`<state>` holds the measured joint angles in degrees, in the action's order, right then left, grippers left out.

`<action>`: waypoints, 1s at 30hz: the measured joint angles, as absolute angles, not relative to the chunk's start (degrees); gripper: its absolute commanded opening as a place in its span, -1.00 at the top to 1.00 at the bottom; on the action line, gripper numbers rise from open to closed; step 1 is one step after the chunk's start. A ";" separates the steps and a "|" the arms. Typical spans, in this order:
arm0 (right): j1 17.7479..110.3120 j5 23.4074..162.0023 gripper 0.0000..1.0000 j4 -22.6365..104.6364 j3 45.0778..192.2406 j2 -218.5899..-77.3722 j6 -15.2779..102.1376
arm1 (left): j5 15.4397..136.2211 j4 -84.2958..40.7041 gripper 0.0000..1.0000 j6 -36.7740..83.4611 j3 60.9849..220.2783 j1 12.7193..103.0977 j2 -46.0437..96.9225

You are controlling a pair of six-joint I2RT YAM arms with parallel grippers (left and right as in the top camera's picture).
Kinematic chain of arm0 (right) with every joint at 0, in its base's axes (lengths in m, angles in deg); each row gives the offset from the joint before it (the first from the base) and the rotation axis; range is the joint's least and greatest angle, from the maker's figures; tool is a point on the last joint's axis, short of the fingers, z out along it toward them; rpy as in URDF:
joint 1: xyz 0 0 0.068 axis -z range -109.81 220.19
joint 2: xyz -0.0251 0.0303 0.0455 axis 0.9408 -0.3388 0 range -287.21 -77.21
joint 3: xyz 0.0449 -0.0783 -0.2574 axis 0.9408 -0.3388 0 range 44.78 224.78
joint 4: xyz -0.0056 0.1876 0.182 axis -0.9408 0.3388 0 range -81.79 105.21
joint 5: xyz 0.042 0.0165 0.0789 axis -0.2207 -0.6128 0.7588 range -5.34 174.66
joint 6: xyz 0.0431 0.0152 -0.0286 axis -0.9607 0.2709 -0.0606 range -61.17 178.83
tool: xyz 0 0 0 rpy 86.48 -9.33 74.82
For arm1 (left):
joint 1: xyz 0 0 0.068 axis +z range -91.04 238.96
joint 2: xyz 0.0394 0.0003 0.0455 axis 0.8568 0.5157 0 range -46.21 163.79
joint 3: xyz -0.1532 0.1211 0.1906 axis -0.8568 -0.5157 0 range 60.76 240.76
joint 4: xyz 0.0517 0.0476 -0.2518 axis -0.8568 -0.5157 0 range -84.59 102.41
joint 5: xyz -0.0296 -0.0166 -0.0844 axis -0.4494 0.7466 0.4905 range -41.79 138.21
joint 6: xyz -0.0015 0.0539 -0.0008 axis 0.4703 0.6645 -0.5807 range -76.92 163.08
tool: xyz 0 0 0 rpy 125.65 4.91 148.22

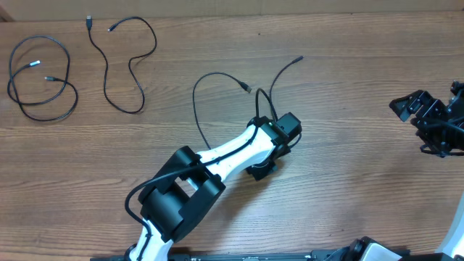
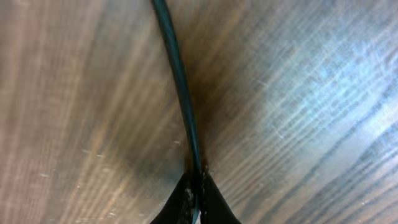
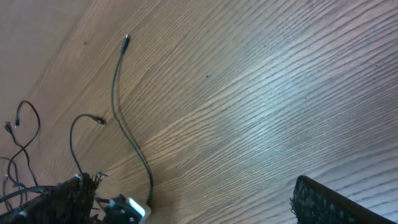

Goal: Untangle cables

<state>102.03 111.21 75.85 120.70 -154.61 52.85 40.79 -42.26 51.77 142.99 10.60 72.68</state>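
Three thin black cables lie on the wooden table. One is coiled at the far left (image 1: 40, 85). A second snakes beside it (image 1: 123, 69). A third (image 1: 210, 80) loops at the centre, one end pointing up right (image 1: 286, 69). My left gripper (image 1: 262, 168) is shut on this third cable; in the left wrist view the cord (image 2: 180, 87) runs up from between the closed fingertips (image 2: 196, 186). My right gripper (image 1: 428, 119) is open and empty at the far right. The right wrist view shows the centre cable (image 3: 121, 118) and both fingers (image 3: 336, 202).
The left arm's white and black body (image 1: 217, 163) stretches from the front edge to the centre. The far table edge (image 1: 232, 13) runs along the top. Bare wood lies between the two arms.
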 measured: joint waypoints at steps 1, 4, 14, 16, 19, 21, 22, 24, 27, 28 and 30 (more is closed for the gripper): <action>102.05 111.23 -1.00 75.81 120.70 -154.61 52.87 | 40.51 -42.22 0.91 51.68 143.15 10.71 72.40; 102.03 111.23 -0.99 75.83 120.70 -154.61 52.89 | 39.20 -42.05 0.91 50.81 143.32 11.71 68.62; 102.03 111.23 -1.00 75.81 120.70 -154.61 52.89 | 37.47 -38.86 0.91 47.51 145.79 24.13 38.46; 102.03 111.21 -1.00 75.79 120.70 -154.61 52.85 | 37.47 -38.37 0.91 46.22 145.81 27.58 34.78; 102.05 111.23 -1.00 75.83 120.70 -154.61 52.87 | 38.96 -36.95 0.91 44.66 145.79 33.59 30.48; 102.03 111.23 -1.00 75.83 120.70 -154.61 52.85 | 41.12 -35.58 0.91 44.42 145.75 37.29 27.57; 102.03 111.23 -1.00 75.79 120.70 -154.61 52.87 | 42.87 -34.88 0.91 44.49 145.77 39.28 25.82; 102.05 111.25 -1.00 75.81 120.70 -154.61 52.85 | 46.74 -34.44 0.91 44.75 145.77 42.95 22.46; 102.03 111.25 -1.00 75.81 120.70 -154.61 52.85 | 50.45 -34.48 0.91 45.10 145.90 47.54 17.58; 102.03 111.25 -1.00 75.83 120.70 -154.61 52.87 | 51.07 -34.48 0.91 45.12 146.07 49.05 16.18; 102.03 111.23 -0.99 75.79 120.70 -154.61 52.87 | 51.94 -34.64 0.91 45.15 147.01 52.32 14.11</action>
